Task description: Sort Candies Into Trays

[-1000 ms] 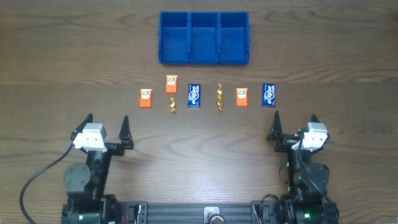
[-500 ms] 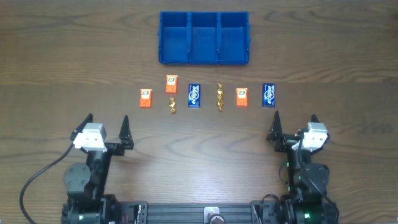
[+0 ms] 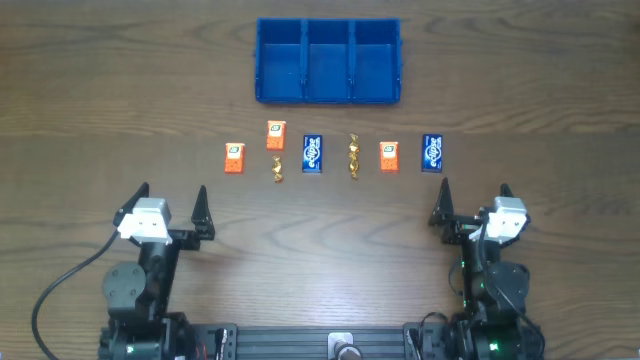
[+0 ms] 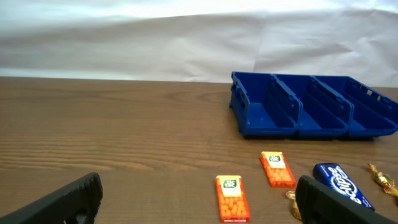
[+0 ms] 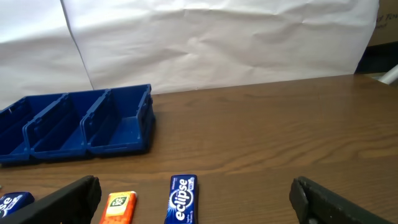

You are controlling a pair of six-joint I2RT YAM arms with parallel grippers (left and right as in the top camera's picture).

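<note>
**A:** Which step is in hand?

**B:** The very start, I judge. All three compartments of the blue tray point(image 3: 328, 99) look bare. Every candy lies in a loose row on the table point(image 3: 560, 90), between the tray and the arms.

**A:** And the pincers?

**B:** The left gripper point(image 3: 173, 188) is spread wide and holds nothing. The right gripper point(image 3: 474, 186) is the same, fingers apart and empty. Both sit near their bases, short of the row, touching no candy.

**A:** Count the candies for me.

**B:** There are three orange boxes point(image 3: 234, 158): two at the left end, one of them set nearer the tray, and one toward the right. There are two blue packs point(image 3: 314, 153), one near the middle and one at the far right end. The gold-wrapped sweets point(image 3: 277, 169) are harder to count. One lies near the middle blue pack. On that pack's other side there seem to be two end to end, though I cannot tell whether that is two or one long one.

**A:** Three kinds, three compartments.

**B:** That fits, one kind to each.

**A:** What does the next move call for?

**B:** Probably each arm reaching forward to its nearest candy. The boxes and packs lie flat, so the fingers must come down from above and straddle the narrow sides. The gold sweets are small and close to their neighbours, so they want a careful pinch
</note>
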